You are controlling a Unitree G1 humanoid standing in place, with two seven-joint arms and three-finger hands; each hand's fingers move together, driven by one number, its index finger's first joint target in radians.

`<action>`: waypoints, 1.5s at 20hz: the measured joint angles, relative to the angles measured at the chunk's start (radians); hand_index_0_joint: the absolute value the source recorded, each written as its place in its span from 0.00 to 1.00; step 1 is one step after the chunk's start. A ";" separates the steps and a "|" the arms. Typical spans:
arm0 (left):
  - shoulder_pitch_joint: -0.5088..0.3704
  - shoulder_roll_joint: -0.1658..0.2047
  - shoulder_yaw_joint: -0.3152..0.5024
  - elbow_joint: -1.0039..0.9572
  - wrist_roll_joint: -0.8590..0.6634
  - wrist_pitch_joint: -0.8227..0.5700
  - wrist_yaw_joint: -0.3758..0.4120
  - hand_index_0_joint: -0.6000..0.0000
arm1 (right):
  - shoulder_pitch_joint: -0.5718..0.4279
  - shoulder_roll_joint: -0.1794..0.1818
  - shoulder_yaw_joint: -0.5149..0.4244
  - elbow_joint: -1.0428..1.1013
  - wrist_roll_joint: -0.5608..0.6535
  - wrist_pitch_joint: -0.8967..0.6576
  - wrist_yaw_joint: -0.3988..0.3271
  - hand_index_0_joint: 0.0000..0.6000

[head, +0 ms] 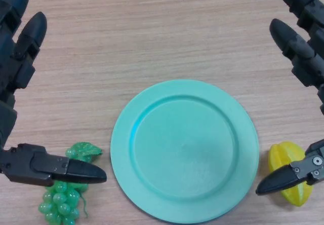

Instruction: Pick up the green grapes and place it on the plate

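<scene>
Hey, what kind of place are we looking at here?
Probably a robot test bench, not a kitchen: a bare light wood-grain table holding only a round turquoise plastic plate, a plastic-looking bunch of green grapes and a yellow star fruit.

Soft, even, fairly bright light falls from above on the pale wood-grain table (167, 37), leaving only a thin, faint shadow along the near edge of the round mint-green plastic plate (185, 149), whose left inner rim carries a mild sheen.
</scene>
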 measured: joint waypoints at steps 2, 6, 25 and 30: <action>-0.013 0.010 0.000 0.000 -0.018 0.000 0.006 1.00 | 0.000 0.000 0.000 0.000 0.000 0.000 -0.003 0.00; -0.049 0.007 0.001 -0.001 -0.020 0.000 0.006 1.00 | -0.001 0.000 -0.001 0.000 0.000 0.000 -0.002 0.00; 0.293 -0.174 -0.114 0.663 0.687 -0.610 -0.125 1.00 | -0.071 0.125 -0.030 0.003 -0.107 0.044 0.078 0.00; 0.285 -0.175 -0.120 0.720 0.729 -0.570 -0.083 1.00 | -0.080 0.132 -0.030 0.003 -0.114 0.056 0.084 0.00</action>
